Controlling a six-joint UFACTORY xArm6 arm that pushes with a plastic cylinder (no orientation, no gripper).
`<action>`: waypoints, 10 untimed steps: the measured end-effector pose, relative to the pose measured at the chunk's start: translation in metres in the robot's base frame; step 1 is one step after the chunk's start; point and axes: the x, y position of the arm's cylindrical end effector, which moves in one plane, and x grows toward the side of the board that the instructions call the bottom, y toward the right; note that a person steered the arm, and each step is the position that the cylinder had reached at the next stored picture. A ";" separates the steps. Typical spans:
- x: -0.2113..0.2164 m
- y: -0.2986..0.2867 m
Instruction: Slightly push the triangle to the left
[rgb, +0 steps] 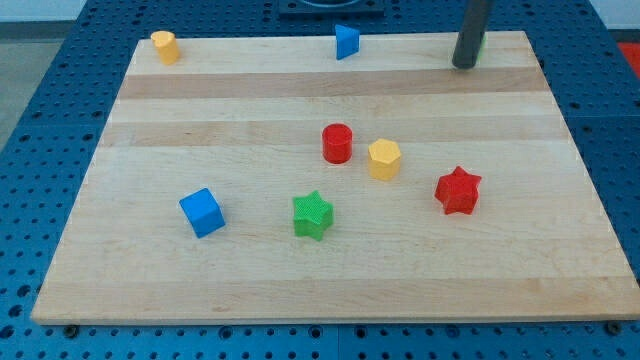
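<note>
The blue triangle (346, 42) stands at the top edge of the wooden board (200, 120), a little right of the middle. My tip (464, 66) rests on the board near the top right corner, well to the right of the triangle and apart from it. A sliver of a green block (482, 44) shows just behind the rod on its right side; its shape is hidden.
A yellow block (165, 46) sits at the top left corner. A red cylinder (337, 143), a yellow hexagon (383, 159) and a red star (458, 190) lie mid-board. A green star (312, 215) and a blue cube (202, 212) lie nearer the bottom.
</note>
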 end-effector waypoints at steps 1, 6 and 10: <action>-0.010 0.003; -0.027 -0.077; -0.052 -0.126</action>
